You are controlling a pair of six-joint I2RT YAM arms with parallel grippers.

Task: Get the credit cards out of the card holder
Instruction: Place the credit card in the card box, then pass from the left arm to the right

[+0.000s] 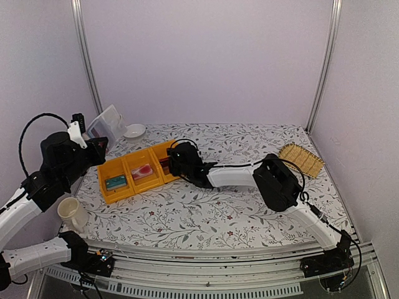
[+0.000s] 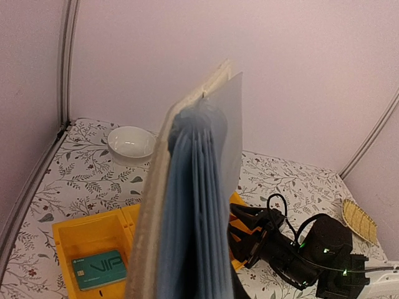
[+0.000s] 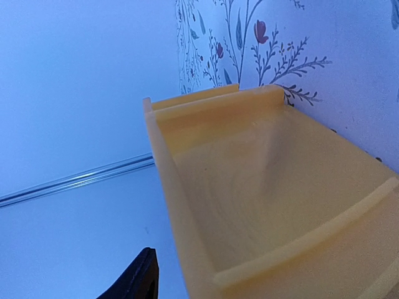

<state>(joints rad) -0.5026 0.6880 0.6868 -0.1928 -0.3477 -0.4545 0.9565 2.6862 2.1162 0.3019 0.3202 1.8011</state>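
**Q:** Floral counter (image 1: 206,212), listed near to far?
**A:** Bins (image 1: 120,195): teal card (image 1: 116,182) in one, pink card (image 1: 143,172) in the next. Right end effector (image 1: 174,163) low over the third bin, grip unreadable. Beyond, left end effector (image 1: 92,140) clamped on holder (image 1: 105,123), aloft.
**Q:** Step?
**A:** Probably dropping a card. Next: reach to the holder and pinch one card edge.

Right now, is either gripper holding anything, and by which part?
Left gripper holds the card holder up by its lower end; the contact itself is hidden. Right gripper is at a yellow bin; hold cannot be told.
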